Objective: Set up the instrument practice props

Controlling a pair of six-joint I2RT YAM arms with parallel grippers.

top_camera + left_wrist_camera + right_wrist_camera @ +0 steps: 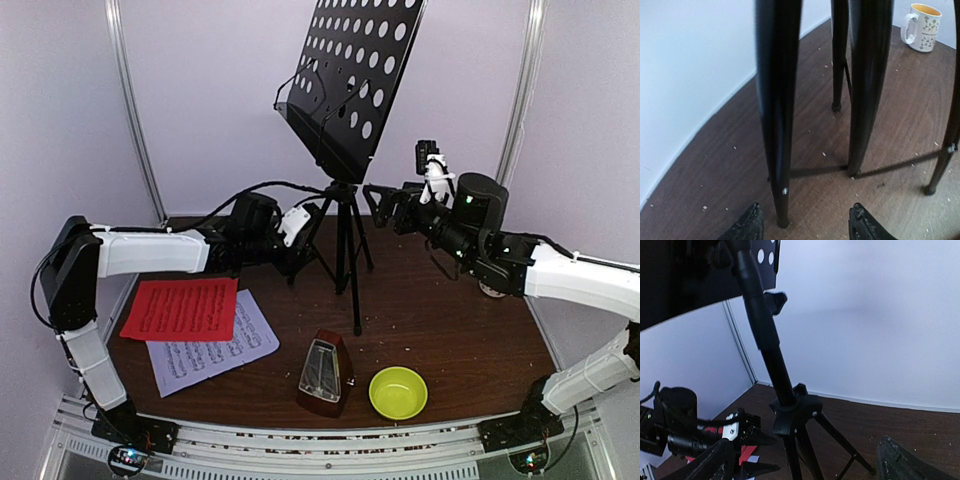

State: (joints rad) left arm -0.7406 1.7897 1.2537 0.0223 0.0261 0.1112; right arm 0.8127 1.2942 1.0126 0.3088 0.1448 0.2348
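- Music stand (345, 90): black sheet-metal desk punched with rows of round holes, with a shallow lip along its lower edge. The desk is tilted steeply and its upper edge runs out of the top view.
- The stand's post is a round black tube with its long axis vertical. It enters a moulded black hub, from which the thin tubular tripod legs (777, 125) splay down.
- The stand is at the back centre of the dark wood-grain table (450, 320), which is flecked with pale crumbs. The leg feet rest on the table surface.
- Red sheet (182, 308): flat paper with printed staves, at near left, long side roughly left to right. It overlaps the far corner of the white sheet (215, 345), which is turned slightly off square.
- Metronome (325, 373): small brown pyramid under a clear cover, lying on its back with its apex toward the back of the table, at the near centre edge. It sits just left of the glossy yellow-green bowl (398, 392).
- Left gripper (805, 225): low by the tripod. The textured black fingertips are apart, with one leg foot between them near the left tip. No clamp on it is visible.
- Right gripper (810, 460): fingers spread wide and facing the hub from the right. They grip nothing.
- Patterned white mug (922, 26): upright at the far table corner, beyond the legs.
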